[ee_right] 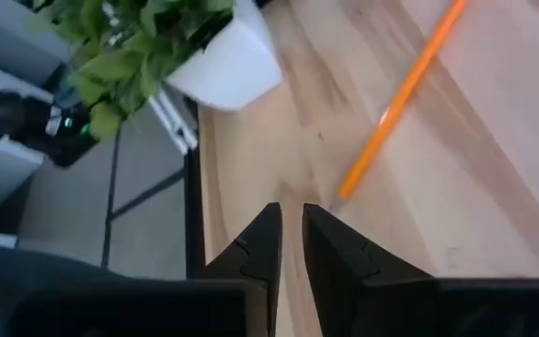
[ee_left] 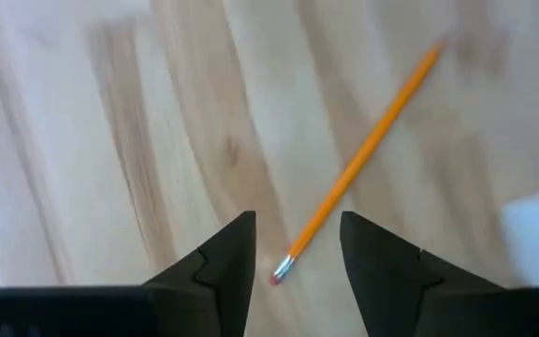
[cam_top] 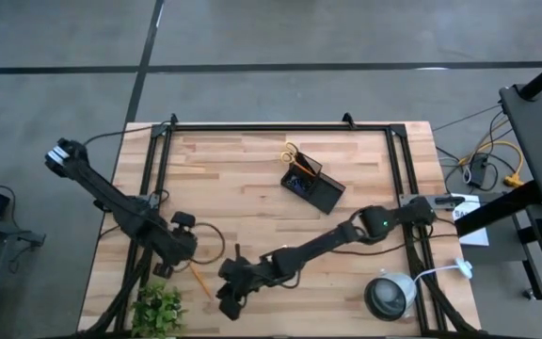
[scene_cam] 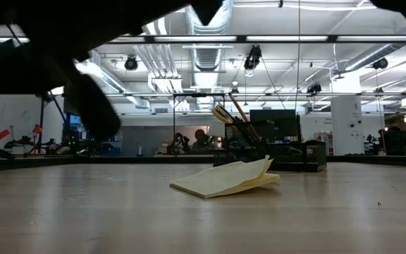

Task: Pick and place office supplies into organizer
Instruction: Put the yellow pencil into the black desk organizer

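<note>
An orange pencil [cam_top: 199, 281] lies flat on the wood near the table's near-left corner. My left gripper [ee_left: 298, 248] hovers over it, open, with one finger on each side of the eraser end [ee_left: 280, 272], touching nothing. My right gripper [ee_right: 291, 234] is shut to a narrow slit, low over the table just short of the pencil's other end [ee_right: 344, 191]. The black organizer [cam_top: 313, 184] stands at the far middle, holding yellow-handled scissors [cam_top: 292, 153] and pens. A yellow sticky-note pad [scene_cam: 228, 178] lies on the table with its sheets fanned up. No clips are in view.
A green plant in a white pot [cam_top: 158, 309] stands at the near-left corner, close to both grippers. The round grey-white lamp [cam_top: 390, 294] sits near the near-right corner. My right arm [cam_top: 327, 243] stretches across the near half of the table.
</note>
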Robot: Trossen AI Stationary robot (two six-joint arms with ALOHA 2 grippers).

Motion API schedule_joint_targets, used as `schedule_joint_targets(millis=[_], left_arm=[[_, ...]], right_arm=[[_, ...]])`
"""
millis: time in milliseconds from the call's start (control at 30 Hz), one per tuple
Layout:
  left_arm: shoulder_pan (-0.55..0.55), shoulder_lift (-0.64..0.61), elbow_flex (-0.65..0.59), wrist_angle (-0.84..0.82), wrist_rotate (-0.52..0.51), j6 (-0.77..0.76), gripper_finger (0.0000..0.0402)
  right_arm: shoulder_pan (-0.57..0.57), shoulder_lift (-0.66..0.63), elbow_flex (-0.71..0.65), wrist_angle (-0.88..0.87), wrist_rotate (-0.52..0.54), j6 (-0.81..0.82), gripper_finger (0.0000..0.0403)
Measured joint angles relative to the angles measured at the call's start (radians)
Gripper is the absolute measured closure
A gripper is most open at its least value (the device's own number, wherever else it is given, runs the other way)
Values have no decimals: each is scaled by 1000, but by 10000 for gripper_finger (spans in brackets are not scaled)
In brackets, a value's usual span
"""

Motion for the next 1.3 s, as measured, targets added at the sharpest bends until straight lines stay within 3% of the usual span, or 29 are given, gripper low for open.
schedule_joint_targets(millis=[333, 533, 667, 800, 933, 1167, 1300], left_arm=[[-1, -205, 88, 32, -47, -16, 260], [0, -259, 142, 51, -116, -12, 260], [0, -276, 148, 61, -156, -8, 260], [0, -269, 147, 63, -174, -7, 260], [0, -240, 147, 63, -178, -7, 260], [0, -152, 146, 22, -170, -14, 260], [0, -80, 119, -22, -59, 4, 260]], right_arm=[[-24, 185, 290, -23, 62, -117, 364], [-29, 213, 292, -37, 109, -335, 364], [-35, 211, 291, -37, 112, -588, 364], [-51, 212, 287, -61, 94, -725, 364], [-64, 211, 288, -50, 7, -822, 364], [-67, 208, 288, -71, -32, -856, 364], [-63, 190, 289, -185, -24, -872, 364]])
